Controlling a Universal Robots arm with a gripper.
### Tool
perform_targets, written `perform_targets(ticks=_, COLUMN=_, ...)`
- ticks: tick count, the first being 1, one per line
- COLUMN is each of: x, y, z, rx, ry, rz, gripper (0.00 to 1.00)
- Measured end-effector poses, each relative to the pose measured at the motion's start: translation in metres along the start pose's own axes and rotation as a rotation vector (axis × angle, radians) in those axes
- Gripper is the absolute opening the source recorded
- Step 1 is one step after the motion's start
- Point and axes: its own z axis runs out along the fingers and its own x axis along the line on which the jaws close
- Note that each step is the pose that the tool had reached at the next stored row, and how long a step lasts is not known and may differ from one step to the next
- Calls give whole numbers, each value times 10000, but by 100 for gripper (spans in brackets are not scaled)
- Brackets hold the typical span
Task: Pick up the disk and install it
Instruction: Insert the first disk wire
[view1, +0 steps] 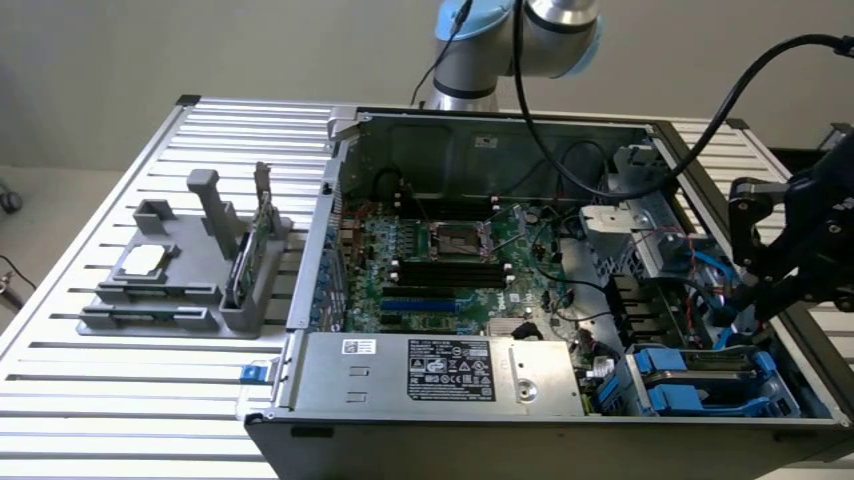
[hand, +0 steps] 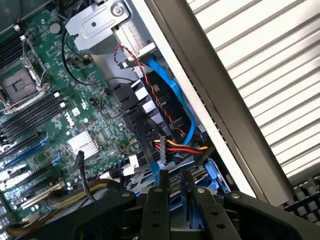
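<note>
Exterior view: the gripper (view1: 742, 322) hangs over the near corner of the open computer case (view1: 400, 150), on the exterior view's right. It is just above the disk (view1: 694, 378), which sits in its blue frame in the drive bay there. A tilted push could jam the frame against the bay's sides.

Wrist view: the gripper (hand: 175, 196) has its jaws narrow, clear of the disk (hand: 216, 176). The bundle of wires (hand: 176, 146) and the blue cable (hand: 176, 97) lie just beyond the fingertips. Either could snag or get trapped under the disk, and a weak pinch could let it slip.
</note>
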Motion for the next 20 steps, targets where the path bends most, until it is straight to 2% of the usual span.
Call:
perform_targets(ticks=6, x=-3, y=-1, z=52, rx=-61, ry=-39, rz=994, gripper=24)
perform_targets(ticks=15, x=-66, y=38, z=52, rx=-80, ry=-50, rz=1321, gripper=24)
perform_targets(ticks=20, x=-72, y=31, z=89, rx=-109, ry=-68, rz=1810, gripper=24)
